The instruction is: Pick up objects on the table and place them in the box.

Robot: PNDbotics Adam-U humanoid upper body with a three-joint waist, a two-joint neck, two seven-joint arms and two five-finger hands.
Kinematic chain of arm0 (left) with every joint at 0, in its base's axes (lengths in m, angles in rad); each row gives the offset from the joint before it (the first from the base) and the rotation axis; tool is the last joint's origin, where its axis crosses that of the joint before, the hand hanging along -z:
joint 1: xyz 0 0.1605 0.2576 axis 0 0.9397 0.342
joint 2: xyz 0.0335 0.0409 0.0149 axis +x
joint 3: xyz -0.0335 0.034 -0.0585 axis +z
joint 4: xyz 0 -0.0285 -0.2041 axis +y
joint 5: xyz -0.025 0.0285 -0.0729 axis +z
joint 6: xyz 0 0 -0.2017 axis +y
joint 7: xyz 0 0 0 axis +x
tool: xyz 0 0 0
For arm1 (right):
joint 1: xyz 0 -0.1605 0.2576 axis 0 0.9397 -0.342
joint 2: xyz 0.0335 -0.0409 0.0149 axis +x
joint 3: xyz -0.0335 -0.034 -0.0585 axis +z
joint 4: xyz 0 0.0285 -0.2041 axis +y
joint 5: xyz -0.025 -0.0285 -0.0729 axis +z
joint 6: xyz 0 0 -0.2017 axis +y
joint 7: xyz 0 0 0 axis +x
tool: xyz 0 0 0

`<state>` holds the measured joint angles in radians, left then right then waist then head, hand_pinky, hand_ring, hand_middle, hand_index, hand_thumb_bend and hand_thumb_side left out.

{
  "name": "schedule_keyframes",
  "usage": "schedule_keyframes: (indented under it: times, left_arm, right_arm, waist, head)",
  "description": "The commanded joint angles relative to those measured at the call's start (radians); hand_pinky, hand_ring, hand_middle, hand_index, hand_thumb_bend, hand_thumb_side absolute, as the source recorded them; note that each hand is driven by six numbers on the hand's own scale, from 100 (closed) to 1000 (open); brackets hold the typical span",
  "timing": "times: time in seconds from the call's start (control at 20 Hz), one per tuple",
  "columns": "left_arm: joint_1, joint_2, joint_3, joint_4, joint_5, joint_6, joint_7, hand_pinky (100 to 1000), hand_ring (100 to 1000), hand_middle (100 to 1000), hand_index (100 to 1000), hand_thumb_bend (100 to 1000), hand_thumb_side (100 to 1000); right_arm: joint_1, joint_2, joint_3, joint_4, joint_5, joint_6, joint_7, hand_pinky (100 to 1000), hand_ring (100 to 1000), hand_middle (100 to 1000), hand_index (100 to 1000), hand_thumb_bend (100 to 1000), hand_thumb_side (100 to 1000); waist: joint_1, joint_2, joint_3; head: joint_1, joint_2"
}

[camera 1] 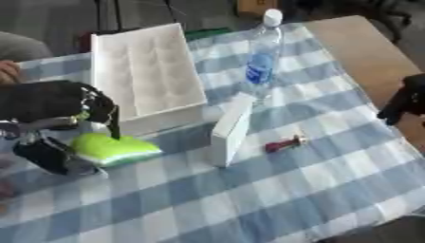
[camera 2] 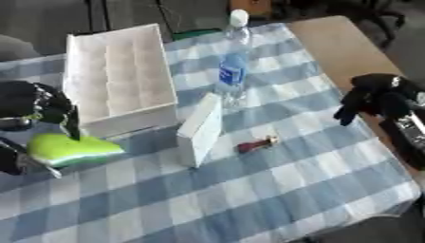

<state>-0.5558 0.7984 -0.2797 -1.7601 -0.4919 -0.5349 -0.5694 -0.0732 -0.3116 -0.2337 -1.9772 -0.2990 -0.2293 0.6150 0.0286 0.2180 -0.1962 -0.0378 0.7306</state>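
Stood on a blue-and-white checked tablecloth, spread askew over a table whose bare brown top showed at the far right. Left wide open cloth across the near and right parts, crowded only toward the left. Held the white box at the far left, open, its near wall just beside the green object. Kept a small white carton upright on its edge near the middle, the water bottle standing just behind it, and a small red item lying apart to its right.

Came in from the left edge, low: the left hand, fingers curled down over the far side of the green object, thumb part below it, closed round it just above the cloth.

Hung over the table's right edge, well apart from everything: the right hand, fingers drooping, curled, holding nothing.
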Motion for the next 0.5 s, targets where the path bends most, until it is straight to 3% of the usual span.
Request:
schedule_keyframes:
  times: [0.05,0.5]
  left_arm:
    - [-0.040,-0.001,0.050,0.036,-0.055,-0.119,-0.064,667,588,515,614,283,253]
    - [-0.113,-0.070,0.036,0.197,-0.250,-0.020,0.322,622,540,487,583,268,182]
  right_arm:
    - [-0.003,-0.008,-0.008,-0.023,0.001,-0.004,-0.001,587,497,598,812,100,689]
    - [-0.005,-0.005,-0.004,-0.023,-0.002,-0.001,0.007,587,497,598,812,100,690]
  waist:
    - [-0.004,-0.015,0.000]
    - [-0.006,-0.015,-0.005]
  head:
    - [-0.002,0.003]
    - [0.006,0.003]
